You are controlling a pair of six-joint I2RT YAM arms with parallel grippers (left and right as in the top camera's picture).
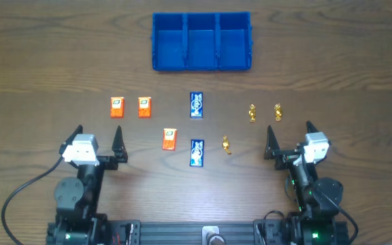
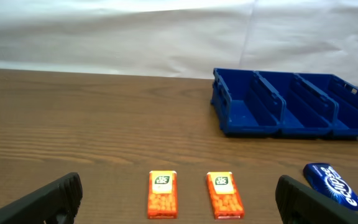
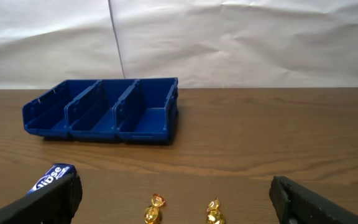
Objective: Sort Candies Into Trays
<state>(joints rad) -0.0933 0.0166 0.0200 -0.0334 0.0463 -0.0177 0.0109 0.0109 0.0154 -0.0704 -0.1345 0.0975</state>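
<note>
Overhead, three-compartment blue tray [image 1: 201, 41] sat at far side of wooden table [image 1: 46, 68]. Orange candy boxes [image 1: 144, 107], blue packets [image 1: 196, 105] and gold-wrapped candies [image 1: 252, 112] lay in loose rows between tray and arms, well apart from tray. Left gripper [image 1: 99, 131] stood near orange boxes, fingers spread wide, holding nothing. Right gripper [image 1: 290, 128] stood near gold candies, fingers likewise wide apart, empty.
</note>
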